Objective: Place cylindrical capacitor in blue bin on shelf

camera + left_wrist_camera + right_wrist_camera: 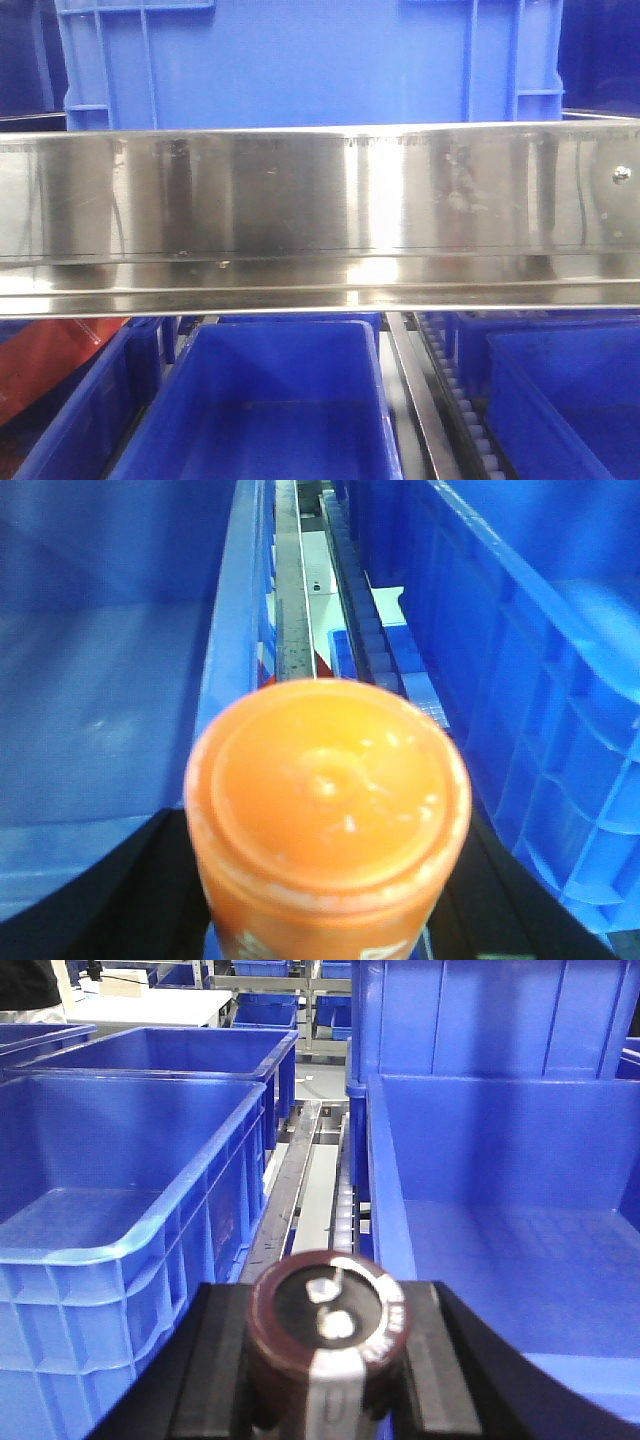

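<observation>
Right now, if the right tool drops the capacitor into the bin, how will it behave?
The capacitor looks rigid, so the right tool probably won't deform it. Being round, it will likely roll in the blue bin unless it lands upright.

Front-facing view: one shiny shelf rail (300, 200), one large blue crate (300, 60) above it, one white roller track (462, 400) and at least three blue bins (270, 410) below. Left wrist view: one orange bottle (328, 800), two blue bins flanking it. Right wrist view: one cylindrical capacitor (328, 1330) and five blue bins up close, with more far behind, too small to count
</observation>
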You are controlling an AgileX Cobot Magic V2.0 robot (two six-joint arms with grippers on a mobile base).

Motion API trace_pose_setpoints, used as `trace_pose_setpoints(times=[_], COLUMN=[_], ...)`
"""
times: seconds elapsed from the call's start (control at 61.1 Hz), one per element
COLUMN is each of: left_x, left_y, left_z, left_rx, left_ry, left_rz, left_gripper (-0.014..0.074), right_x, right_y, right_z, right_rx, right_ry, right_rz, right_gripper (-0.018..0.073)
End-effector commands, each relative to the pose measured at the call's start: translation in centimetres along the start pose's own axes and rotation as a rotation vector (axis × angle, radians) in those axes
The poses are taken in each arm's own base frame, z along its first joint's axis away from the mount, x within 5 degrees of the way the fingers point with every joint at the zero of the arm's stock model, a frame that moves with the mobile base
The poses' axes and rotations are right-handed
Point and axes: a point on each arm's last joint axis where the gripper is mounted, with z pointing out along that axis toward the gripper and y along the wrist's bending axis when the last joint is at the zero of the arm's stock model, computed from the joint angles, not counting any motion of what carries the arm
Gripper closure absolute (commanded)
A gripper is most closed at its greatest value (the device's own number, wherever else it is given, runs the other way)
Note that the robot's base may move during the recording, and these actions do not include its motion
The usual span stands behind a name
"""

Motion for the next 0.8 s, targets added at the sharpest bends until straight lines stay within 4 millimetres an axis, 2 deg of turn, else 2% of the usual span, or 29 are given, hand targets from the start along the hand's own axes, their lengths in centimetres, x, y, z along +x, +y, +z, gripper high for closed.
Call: trace_pose_setpoints(times=[0.0, 0.786], left_x=[-0.38, -0.38], left_y=[-0.12, -0.12], left_z=[-0.25, -0.25], left_rx=[0.01, 0.01], left_ry=[-0.028, -0.028], left_rz=[-0.002, -0.002], left_gripper=[0.0707, 0.0707], right_x=[-0.45, -0.45], right_y=[-0.02, -0.02], right_z=[-0.21, -0.21], right_rx=[0.005, 0.005], right_ry=[-0.035, -0.035], right_rz=[-0.013, -0.013], right_gripper=[0.0659, 0.0659])
